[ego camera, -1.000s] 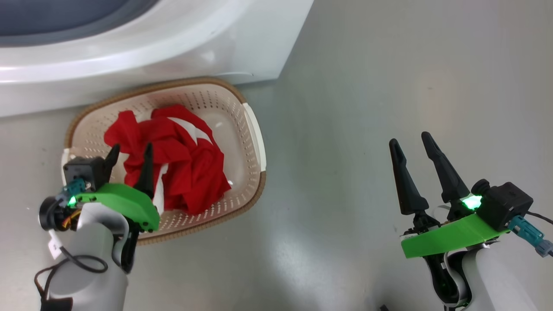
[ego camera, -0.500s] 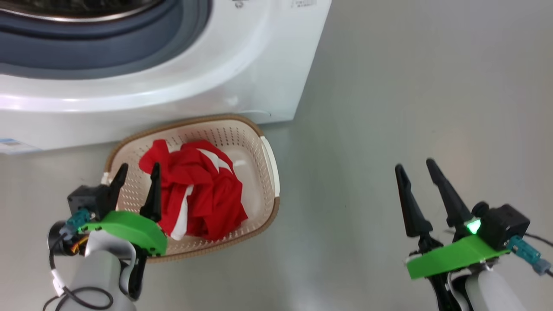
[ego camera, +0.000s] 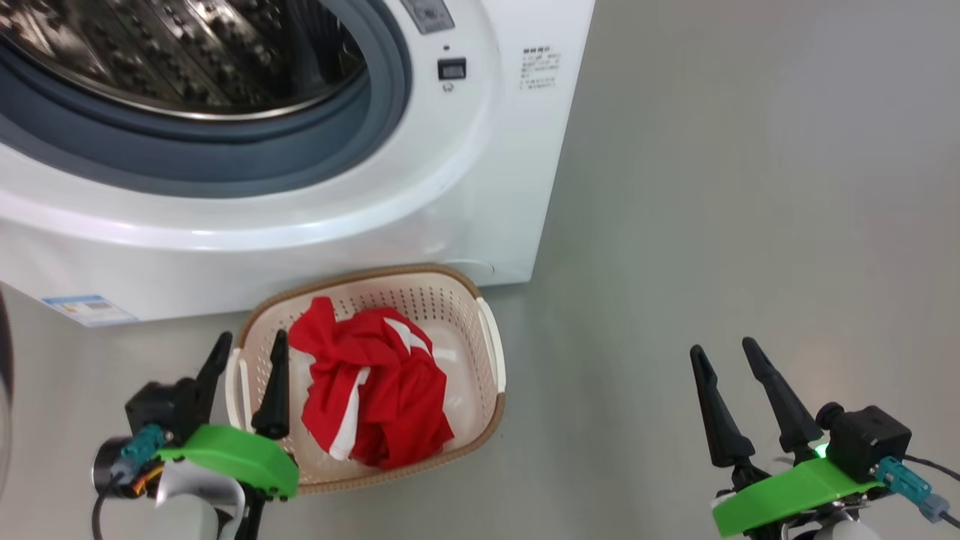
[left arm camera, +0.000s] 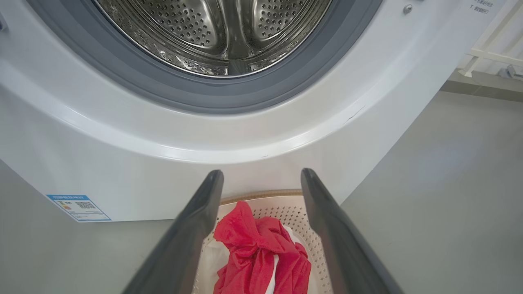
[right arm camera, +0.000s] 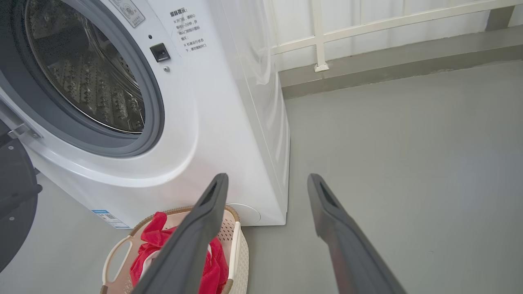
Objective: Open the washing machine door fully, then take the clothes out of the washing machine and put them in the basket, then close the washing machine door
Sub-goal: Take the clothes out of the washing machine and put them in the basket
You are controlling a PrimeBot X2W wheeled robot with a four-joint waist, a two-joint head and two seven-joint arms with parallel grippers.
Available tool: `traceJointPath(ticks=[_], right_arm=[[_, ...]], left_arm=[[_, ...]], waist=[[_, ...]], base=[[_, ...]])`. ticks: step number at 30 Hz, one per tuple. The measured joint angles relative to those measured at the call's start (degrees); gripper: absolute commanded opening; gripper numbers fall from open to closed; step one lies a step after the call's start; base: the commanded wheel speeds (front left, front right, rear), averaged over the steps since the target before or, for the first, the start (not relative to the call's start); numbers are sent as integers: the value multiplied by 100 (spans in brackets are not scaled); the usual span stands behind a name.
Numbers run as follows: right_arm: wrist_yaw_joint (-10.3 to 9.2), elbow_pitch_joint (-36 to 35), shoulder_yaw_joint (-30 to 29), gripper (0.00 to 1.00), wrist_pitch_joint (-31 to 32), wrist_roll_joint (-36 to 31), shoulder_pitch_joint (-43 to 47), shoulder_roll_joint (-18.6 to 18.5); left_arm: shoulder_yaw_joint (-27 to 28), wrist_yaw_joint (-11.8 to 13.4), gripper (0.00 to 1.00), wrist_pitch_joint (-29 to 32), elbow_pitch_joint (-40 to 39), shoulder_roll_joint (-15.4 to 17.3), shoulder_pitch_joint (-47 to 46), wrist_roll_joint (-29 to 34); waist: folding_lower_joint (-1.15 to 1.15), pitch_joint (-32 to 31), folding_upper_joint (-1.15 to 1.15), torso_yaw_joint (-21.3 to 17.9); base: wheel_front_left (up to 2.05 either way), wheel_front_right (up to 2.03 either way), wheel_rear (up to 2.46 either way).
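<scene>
Red clothes (ego camera: 371, 390) in the basket (ego camera: 493, 352)
My left fingers (ego camera: 276, 386) and right fingers (ego camera: 716, 409) are spread, empty; the clothes sit just beyond the left pair, freeing me for the door (right arm camera: 14, 196).

Low in the head view: left gripper (ego camera: 251, 337) at seven o'clock, right gripper (ego camera: 723, 346) at five. Both spread wide and empty (aimed toward twelve, the right leaning to eleven).

Red clothes (ego camera: 390, 397) with white stripes, cream basket (ego camera: 442, 304) dotted with holes and a brown rim, white washing machine (ego camera: 480, 180), grey gasket (ego camera: 225, 169), shiny steel drum (ego camera: 187, 52).
</scene>
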Motion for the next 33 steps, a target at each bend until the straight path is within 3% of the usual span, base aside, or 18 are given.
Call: traceJointPath(ticks=[33], right_arm=[[0,12,-167,100,1,3,1060,-71]], left_arm=[[423,0,100,0,-2016,-42,2177,249]], waist=[[0,-1222,0,328]], base=[[0,0,0]])
